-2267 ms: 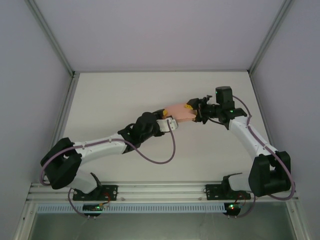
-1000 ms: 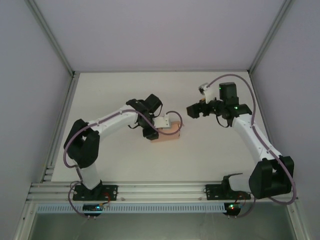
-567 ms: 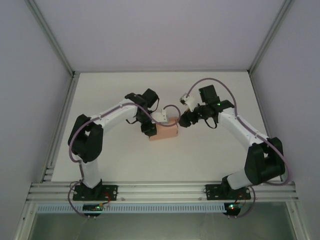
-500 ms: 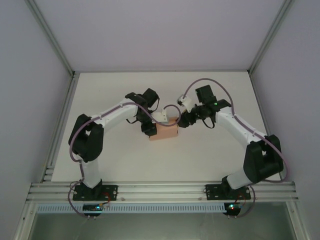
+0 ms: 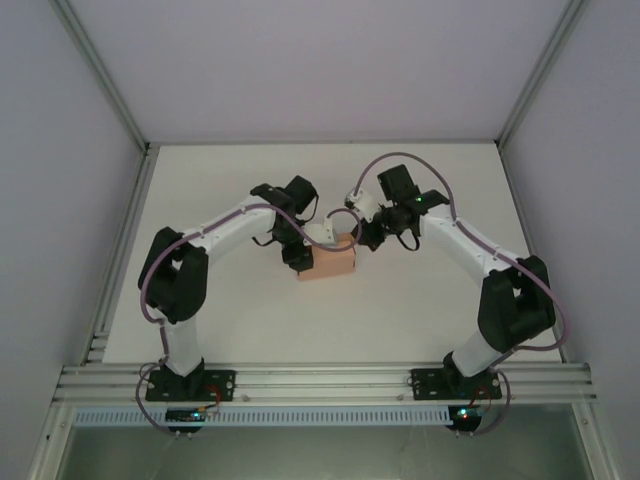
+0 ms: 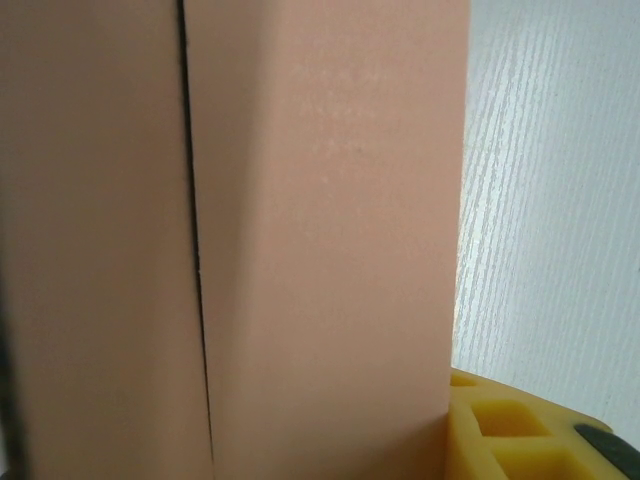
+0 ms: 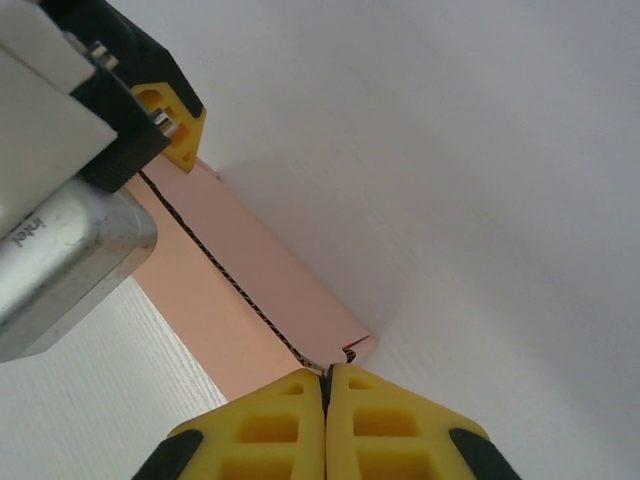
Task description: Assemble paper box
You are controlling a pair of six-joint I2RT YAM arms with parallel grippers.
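Observation:
The paper box point(image 5: 335, 265) is a closed salmon-pink oblong lying on the white table point(image 5: 230, 330) at mid-table. My left gripper point(image 5: 303, 254) is shut on its left end. In the left wrist view the box's side point(image 6: 320, 230) with a dark seam sits close up, and a yellow pad point(image 6: 500, 425) presses its right face. My right gripper point(image 5: 357, 238) is shut, its yellow fingertips point(image 7: 300, 395) pressed together, at the box's far right corner point(image 7: 345, 340), where the seam ends by a small curled flap. I cannot tell whether any card is nipped between them.
Purple cables point(image 5: 400, 160) loop above both wrists. The left gripper's silver body point(image 7: 60, 250) and one of its yellow fingers point(image 7: 172, 128) lie along the box in the right wrist view. Metal frame posts point(image 5: 125, 240) and a rail point(image 5: 320, 375) border the table.
My right arm has swung left to the box's right corner and its gripper has gone from open to shut. The left arm brought the box down toward mid-table, then held still.

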